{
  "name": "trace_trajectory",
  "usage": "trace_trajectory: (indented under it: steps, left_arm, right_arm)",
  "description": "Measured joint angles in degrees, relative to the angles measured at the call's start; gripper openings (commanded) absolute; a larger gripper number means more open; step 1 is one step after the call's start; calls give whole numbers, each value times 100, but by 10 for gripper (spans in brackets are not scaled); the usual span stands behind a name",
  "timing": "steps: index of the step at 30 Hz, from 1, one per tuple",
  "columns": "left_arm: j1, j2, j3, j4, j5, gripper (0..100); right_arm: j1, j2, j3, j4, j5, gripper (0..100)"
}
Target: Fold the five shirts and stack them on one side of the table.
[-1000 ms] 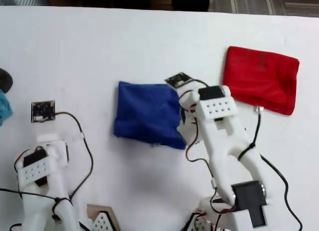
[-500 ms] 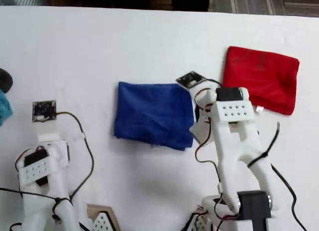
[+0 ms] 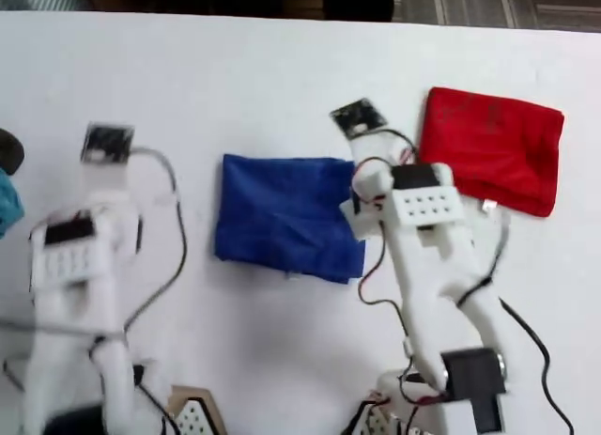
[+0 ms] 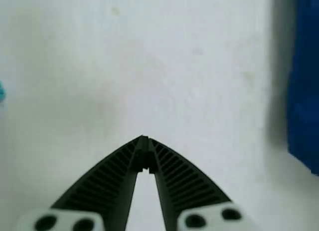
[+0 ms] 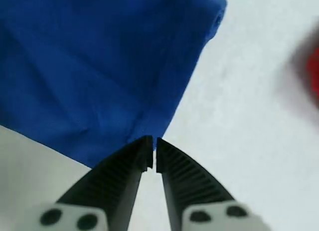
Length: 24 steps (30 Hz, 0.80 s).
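A folded blue shirt lies in the middle of the table. To its right lies a folded red shirt. My right arm stands between them, over the blue shirt's right edge. In the right wrist view my right gripper is shut, its tips at the hem of the blue shirt; no cloth shows between them. My left arm is at the table's left. The left gripper is shut over bare table, with the blue shirt off to one side.
A teal cloth and a dark object sit at the table's left edge. The white table is bare behind the shirts. Cables hang from both arms. A small brown piece lies at the front edge.
My left arm has swung away from the front edge, farther onto the table. My right arm shifted right off the blue shirt, uncovering its right edge, then came back a little.
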Motion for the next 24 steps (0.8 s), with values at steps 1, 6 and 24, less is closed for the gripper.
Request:
trace_trajectory:
  steps: [1,6,24]
  left_arm:
    - [167,413,-484,211,79,25]
    - [888,2620,-3103,1424,782,25]
    - [2242,7262,-8809,3455,2585,26]
  right_arm:
    - [-18,62,0,-26,0,21]
    - [-26,97,105,-44,-123,21]
    - [-97,97,492,9,-1371,20]
